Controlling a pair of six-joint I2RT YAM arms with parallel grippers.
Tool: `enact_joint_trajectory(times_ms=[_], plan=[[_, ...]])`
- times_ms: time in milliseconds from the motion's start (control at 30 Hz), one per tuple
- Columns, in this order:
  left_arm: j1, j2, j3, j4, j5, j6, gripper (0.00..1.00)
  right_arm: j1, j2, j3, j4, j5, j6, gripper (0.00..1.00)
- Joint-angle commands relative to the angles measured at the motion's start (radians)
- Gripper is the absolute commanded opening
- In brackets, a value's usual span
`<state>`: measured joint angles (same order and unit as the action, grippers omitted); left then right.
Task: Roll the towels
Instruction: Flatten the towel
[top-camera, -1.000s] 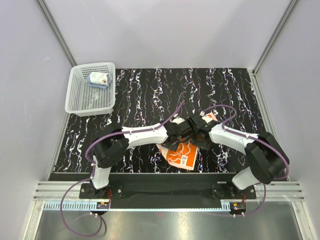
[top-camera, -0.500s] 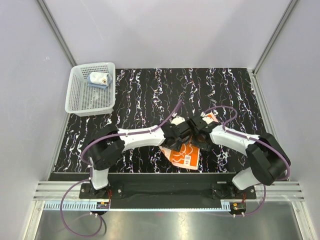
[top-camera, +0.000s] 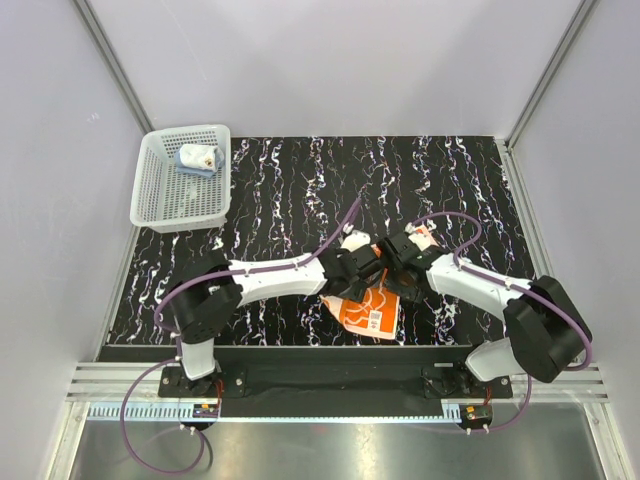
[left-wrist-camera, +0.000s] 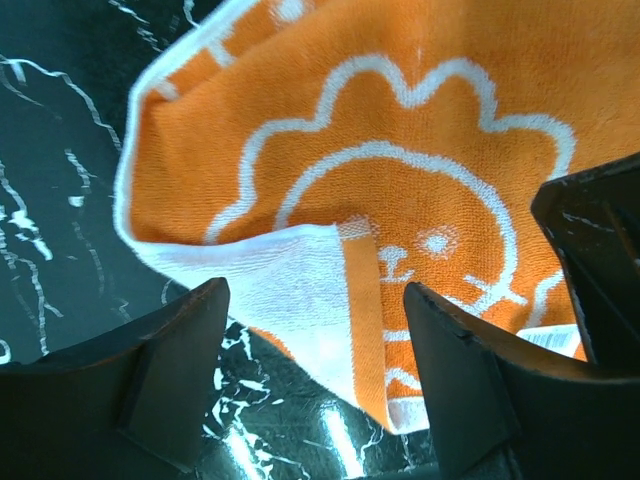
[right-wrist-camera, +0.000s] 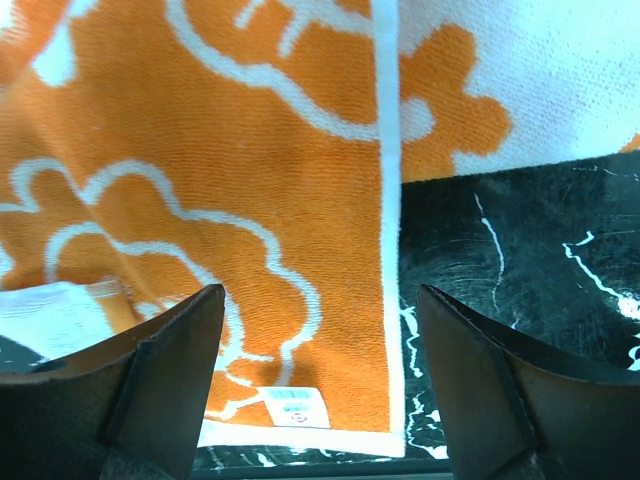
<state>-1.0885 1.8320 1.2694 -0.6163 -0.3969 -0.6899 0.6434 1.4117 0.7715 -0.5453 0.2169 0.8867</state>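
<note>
Near the front edge of the black marbled table, about midway between the two arm bases: the orange towel, lying mostly flat with the print up. One corner turned over, baring the white reverse. At one hem, a small white label. Well apart, at the back left, inside the white basket: the light blue towel, bunched small.

Over the orange towel's middle, almost nose to nose: the left gripper and the right gripper. Both with fingers spread wide and clasping nothing, orange cloth showing in the gap of each in the wrist views. Cannot tell whether any fingertip touches the cloth.

Left arm stretched long and low, elbow far out to the left, forearm running nearly level toward the centre. Right arm bent, elbow out to the right, forearm angled in leftward.

Against a second ago: left elbow drawn further left and the forearm flatter; right elbow swung further right and nearer the front; left gripper shifted slightly rightward. Orange towel in nearly the same spot. Basket and its contents unchanged.
</note>
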Motion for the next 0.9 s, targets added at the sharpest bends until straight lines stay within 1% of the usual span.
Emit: enact_joint_trajectory(times_ms=[0,333,433,467,533,567,633,700,733,867], plan=[[-0.016,0.05,0.044,0.035,-0.016,-0.01,0.73,0.004,0.007,-0.02,0.018,0.003,0.012,0.84],[-0.017,0.105,0.07,0.0,-0.071,0.001,0.65,0.002,0.021,-0.035,0.033,-0.01,0.005,0.82],[-0.017,0.104,0.055,0.003,-0.077,-0.003,0.58,0.002,0.026,-0.035,0.036,-0.013,0.003,0.81],[-0.016,0.102,0.048,0.004,-0.08,-0.005,0.52,0.002,0.029,-0.038,0.038,-0.014,0.001,0.81],[-0.016,0.09,0.038,0.006,-0.083,-0.007,0.34,0.002,0.03,-0.038,0.039,-0.016,0.0,0.8],[-0.016,0.087,0.028,0.007,-0.083,-0.008,0.22,0.002,0.033,-0.038,0.039,-0.016,0.0,0.8],[-0.014,0.081,0.024,0.001,-0.088,-0.008,0.1,0.002,0.038,-0.038,0.042,-0.019,-0.002,0.79],[-0.014,0.069,0.013,-0.005,-0.097,-0.017,0.01,0.002,0.047,-0.038,0.045,-0.028,-0.002,0.77],[-0.013,0.059,0.008,-0.008,-0.1,-0.019,0.0,0.002,0.05,-0.041,0.051,-0.033,-0.003,0.76],[-0.005,0.007,-0.022,-0.014,-0.118,-0.031,0.0,0.002,0.072,-0.06,0.076,-0.071,0.004,0.7]])
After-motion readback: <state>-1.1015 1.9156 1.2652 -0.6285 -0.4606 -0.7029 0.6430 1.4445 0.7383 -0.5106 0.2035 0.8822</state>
